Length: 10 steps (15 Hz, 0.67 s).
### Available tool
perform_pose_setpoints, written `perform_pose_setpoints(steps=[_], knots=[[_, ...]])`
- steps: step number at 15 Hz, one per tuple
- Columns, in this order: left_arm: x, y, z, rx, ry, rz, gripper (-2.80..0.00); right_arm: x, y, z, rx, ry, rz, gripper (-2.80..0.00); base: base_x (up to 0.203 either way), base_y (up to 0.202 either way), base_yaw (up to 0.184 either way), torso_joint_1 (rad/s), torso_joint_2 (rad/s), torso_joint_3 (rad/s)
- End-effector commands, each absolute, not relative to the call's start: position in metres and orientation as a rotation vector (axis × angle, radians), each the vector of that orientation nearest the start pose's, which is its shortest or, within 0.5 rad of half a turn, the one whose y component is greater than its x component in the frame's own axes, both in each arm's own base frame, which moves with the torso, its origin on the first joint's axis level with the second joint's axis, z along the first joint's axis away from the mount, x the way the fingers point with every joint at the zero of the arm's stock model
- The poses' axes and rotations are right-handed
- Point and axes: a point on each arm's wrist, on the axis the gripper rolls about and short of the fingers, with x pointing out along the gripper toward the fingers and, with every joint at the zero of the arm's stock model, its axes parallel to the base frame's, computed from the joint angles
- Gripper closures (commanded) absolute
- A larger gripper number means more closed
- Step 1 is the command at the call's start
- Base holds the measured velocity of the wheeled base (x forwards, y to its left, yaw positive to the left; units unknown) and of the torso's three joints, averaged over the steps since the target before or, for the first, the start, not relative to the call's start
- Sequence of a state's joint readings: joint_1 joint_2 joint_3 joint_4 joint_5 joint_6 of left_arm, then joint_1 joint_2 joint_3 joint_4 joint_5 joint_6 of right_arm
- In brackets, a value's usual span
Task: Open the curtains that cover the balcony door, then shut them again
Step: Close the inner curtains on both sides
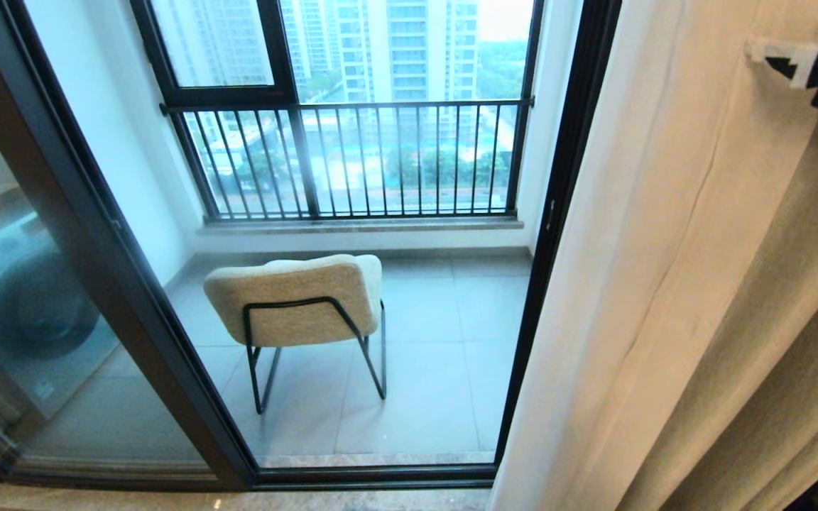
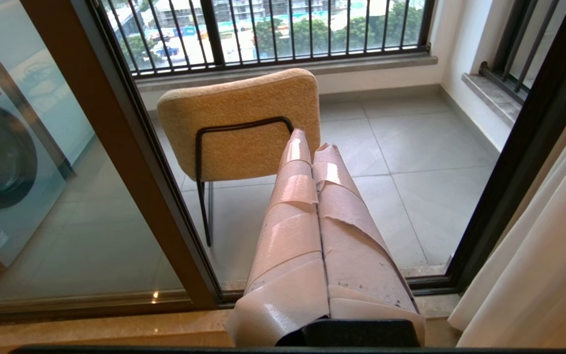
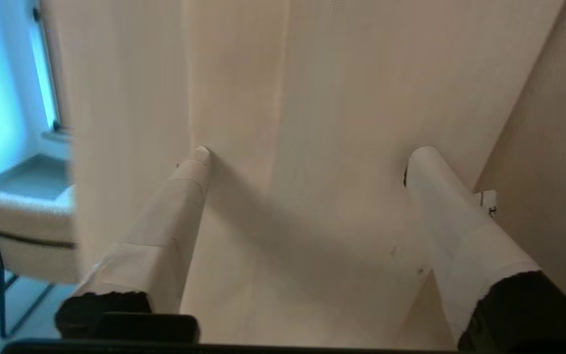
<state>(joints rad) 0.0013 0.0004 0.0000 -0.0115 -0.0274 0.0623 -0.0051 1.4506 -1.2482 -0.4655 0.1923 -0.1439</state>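
We see the curtains (image 1: 672, 298) bunched at the right edge of the balcony door (image 1: 558, 234), whose glass is uncovered. Our right end effector (image 3: 302, 152) is spread wide, fingertips against the fabric, holding nothing. Our left end effector (image 2: 312, 147) is closed and empty, facing the chair (image 2: 243, 123) beyond the door. If we clamp only one thin fold, it may slip when pulled. No containers are visible.

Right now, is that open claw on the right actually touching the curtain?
Cannot tell. In the right wrist view the right gripper stands open, its fingertips right up against the curtains, but neither contact nor gap shows plainly.
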Motion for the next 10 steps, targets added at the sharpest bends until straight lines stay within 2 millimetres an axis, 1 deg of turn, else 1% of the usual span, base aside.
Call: perform_pose_setpoints(steps=[1, 3, 5, 7, 10], knots=[[-0.023, -0.001, 0.077, 0.062, -0.013, -0.026, 0.00, 0.283, 0.005, 0.361, -0.127, -0.258, 0.180, -2.80, 0.000, 0.000, 0.000, 0.000, 0.00, 0.000], [-0.023, -0.001, 0.077, 0.063, -0.013, -0.026, 0.00, 0.288, 0.013, 0.361, -0.075, -0.258, 0.213, -2.80, 0.000, 0.000, 0.000, 0.000, 0.00, 0.000], [-0.023, -0.001, 0.077, 0.062, -0.013, -0.026, 0.00, 0.289, 0.019, 0.363, -0.055, -0.259, 0.251, -2.80, 0.000, 0.000, 0.000, 0.000, 0.00, 0.000], [-0.023, -0.001, 0.077, 0.063, -0.013, -0.026, 0.00, 0.286, 0.028, 0.365, -0.019, -0.261, 0.361, -2.80, 0.000, 0.000, 0.000, 0.000, 0.00, 0.000], [-0.023, -0.001, 0.077, 0.063, -0.013, -0.026, 0.00, 0.285, 0.044, 0.371, -0.012, -0.274, 0.474, -2.80, 0.000, 0.000, 0.000, 0.000, 0.00, 0.000]])
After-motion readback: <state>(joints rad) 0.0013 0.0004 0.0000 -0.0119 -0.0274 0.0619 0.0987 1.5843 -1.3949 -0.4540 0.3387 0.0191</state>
